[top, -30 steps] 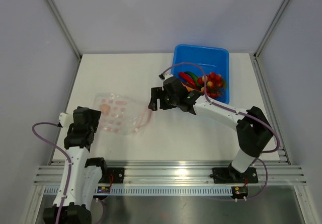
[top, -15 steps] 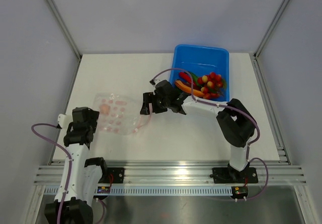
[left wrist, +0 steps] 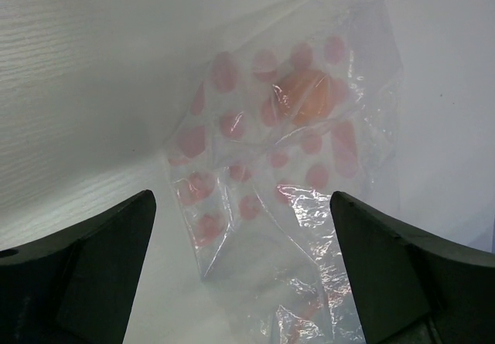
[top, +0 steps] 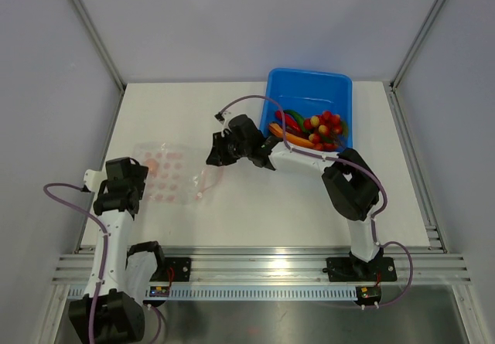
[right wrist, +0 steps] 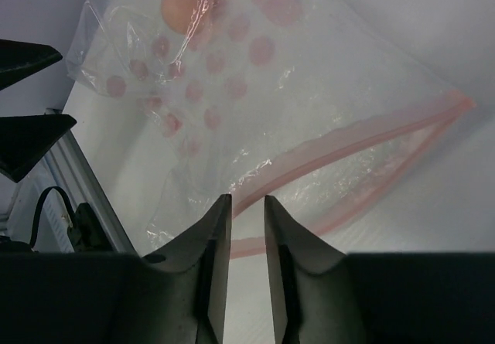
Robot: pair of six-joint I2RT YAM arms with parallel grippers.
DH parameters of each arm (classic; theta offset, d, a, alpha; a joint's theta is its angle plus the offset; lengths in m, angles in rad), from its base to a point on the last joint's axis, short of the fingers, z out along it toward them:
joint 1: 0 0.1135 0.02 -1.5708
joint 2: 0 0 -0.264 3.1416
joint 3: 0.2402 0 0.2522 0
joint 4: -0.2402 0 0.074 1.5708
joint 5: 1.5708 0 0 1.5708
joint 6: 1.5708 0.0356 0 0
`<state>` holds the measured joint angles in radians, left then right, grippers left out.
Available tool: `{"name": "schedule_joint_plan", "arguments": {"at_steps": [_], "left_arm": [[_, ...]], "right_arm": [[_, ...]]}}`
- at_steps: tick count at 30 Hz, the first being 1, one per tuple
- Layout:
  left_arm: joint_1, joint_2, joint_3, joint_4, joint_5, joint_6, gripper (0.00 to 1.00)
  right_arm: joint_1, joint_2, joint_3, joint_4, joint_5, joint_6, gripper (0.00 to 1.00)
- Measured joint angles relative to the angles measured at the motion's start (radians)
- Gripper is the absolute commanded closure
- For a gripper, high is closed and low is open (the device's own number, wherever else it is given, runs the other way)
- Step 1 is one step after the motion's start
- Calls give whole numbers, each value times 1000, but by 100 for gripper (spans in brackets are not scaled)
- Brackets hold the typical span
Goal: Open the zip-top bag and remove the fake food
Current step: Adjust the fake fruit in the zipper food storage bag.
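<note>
The bag [top: 174,175] lay flat on the left of the table [top: 271,205], my left gripper [left wrist: 241,195] gaping empty above it and my right gripper [right wrist: 247,201] pinched to a slit at its pink zipper strip [right wrist: 348,139], hold unclear; I reckoned I should catch just 1 lip, not both.

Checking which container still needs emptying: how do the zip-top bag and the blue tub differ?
The zip-top bag is clear, pink-dotted film lying flat; the blue tub is opaque with upright walls. The bag shows one orange piece; the tub holds a heap of toy food. Both rest on the table.
</note>
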<state>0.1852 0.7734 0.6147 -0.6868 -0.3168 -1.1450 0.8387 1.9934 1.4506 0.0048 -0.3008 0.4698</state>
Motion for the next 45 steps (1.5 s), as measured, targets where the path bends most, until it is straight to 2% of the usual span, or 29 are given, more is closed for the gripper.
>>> {"name": "schedule_joint_plan", "arguments": {"at_steps": [1, 2, 3, 5, 7, 8, 9, 12, 15, 27, 37, 45], "left_arm": [[6, 11, 0, 0, 3, 1, 1], [12, 23, 0, 0, 8, 2, 1], [16, 31, 0, 0, 11, 2, 1], [27, 43, 0, 0, 18, 1, 1], [39, 45, 0, 2, 27, 1, 1], [46, 44, 0, 3, 29, 0, 1], [53, 41, -3, 8, 32, -2, 1], [70, 21, -18, 19, 36, -12, 1], [76, -2, -37, 27, 37, -24, 1], [108, -79, -94, 55, 35, -97, 1], [114, -85, -100, 56, 36, -105, 1], [114, -85, -100, 58, 38, -104, 1]], "right_arm": [[0, 2, 5, 0, 3, -2, 74], [0, 2, 8, 0, 5, -5, 82], [0, 2, 12, -1, 10, -10, 84], [0, 2, 18, 2, 19, -13, 96], [0, 2, 18, 3, 29, -17, 97], [-1, 2, 17, 3, 32, -17, 92], [-1, 2, 16, 5, 39, -17, 81], [-3, -2, 2, 21, 49, -15, 39], [-6, -8, -29, 34, 46, -14, 27], [-6, -6, -66, 109, -10, 17, 22], [-6, 152, 23, 155, -72, 64, 22], [-6, 145, 5, 164, -55, 69, 21]]}}
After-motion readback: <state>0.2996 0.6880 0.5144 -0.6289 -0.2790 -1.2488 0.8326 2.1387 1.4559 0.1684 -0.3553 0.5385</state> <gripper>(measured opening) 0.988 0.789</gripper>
